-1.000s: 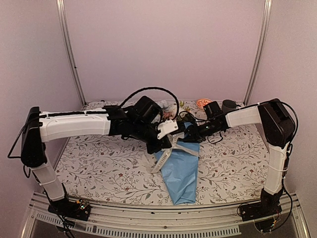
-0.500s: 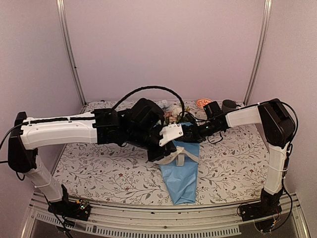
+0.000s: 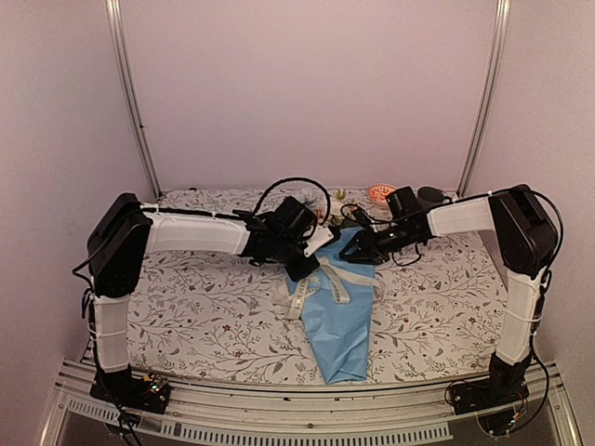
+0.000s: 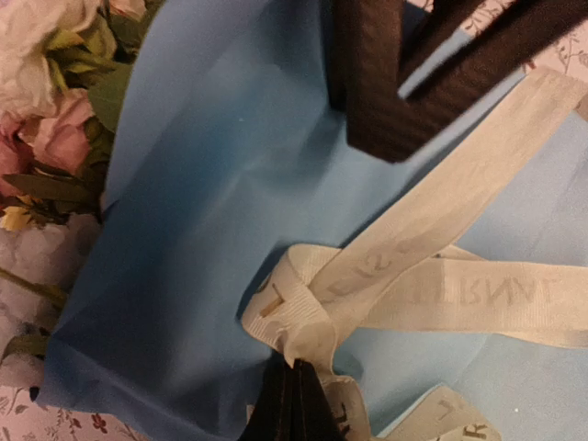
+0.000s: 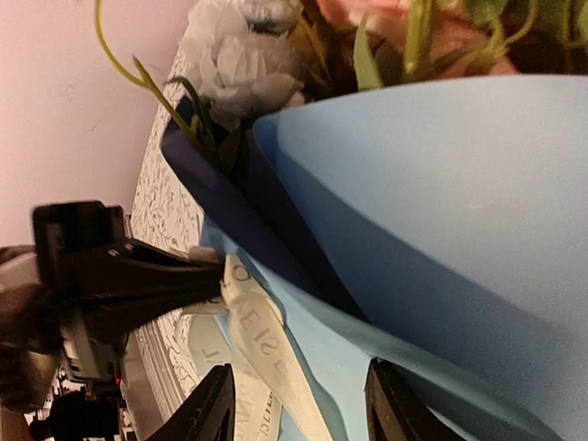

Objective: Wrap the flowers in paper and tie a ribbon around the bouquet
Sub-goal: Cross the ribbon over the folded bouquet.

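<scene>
1. Two arms work over one bouquet (image 3: 339, 321), which lies flat on the table (image 3: 204, 307) a little right of centre.
2. Change, arms: the left arm (image 3: 200, 232) has swung within the last second. Its elbow was low and far out to the left and now stands raised and closer in. Its wrist has drawn back off the middle of the cone. The right arm has hardly shifted.
3. Change, ribbon (image 4: 432, 294): it was partly hidden under that wrist. Its strands now show crossing over the paper (image 4: 202, 230), with loose tails lying off the cone's left edge.
4. Left gripper (image 4: 294, 404): jaws tight together, pinching a fold of ribbon where the strands meet.
5. Right gripper (image 5: 301, 369): fingers apart, over the cone's upper part just below the flowers (image 4: 55, 138). Whether they press on the paper cannot be told.
6. Meaning, as judged: the wrapping looks finished and the tying is under way. The band is crossed, but no snug knot shows yet.
7. Axis: the bouquet's long axis runs near to far, leaning slightly. The narrow tip points at the near edge and the blooms at the far wall.
</scene>
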{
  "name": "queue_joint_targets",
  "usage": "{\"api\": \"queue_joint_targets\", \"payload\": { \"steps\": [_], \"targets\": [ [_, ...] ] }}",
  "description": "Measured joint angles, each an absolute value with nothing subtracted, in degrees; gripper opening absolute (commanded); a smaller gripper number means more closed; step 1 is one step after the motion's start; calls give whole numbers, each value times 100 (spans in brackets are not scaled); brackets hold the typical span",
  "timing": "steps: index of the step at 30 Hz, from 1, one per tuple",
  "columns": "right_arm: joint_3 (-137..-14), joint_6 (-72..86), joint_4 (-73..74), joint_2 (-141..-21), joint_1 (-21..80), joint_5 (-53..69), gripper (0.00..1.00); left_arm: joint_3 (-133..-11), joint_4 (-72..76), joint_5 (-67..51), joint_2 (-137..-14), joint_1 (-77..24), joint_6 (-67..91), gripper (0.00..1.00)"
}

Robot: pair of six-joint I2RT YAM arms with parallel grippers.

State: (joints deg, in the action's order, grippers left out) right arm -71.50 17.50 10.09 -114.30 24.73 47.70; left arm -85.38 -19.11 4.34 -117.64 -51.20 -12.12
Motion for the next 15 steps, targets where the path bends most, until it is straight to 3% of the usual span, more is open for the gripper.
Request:
{"api": "queue_joint_targets", "payload": {
  "steps": [8,15],
  "targets": [
    [-6943,2095,858,-10372,2410,3907,34,-8665,-1774,-117,-12186,-5026,-923,0],
    [-5977,2327,716,-9262,3166,3232,31,-8670,-1627,-434,-12206,-4969,-740,0]
  ]
}}
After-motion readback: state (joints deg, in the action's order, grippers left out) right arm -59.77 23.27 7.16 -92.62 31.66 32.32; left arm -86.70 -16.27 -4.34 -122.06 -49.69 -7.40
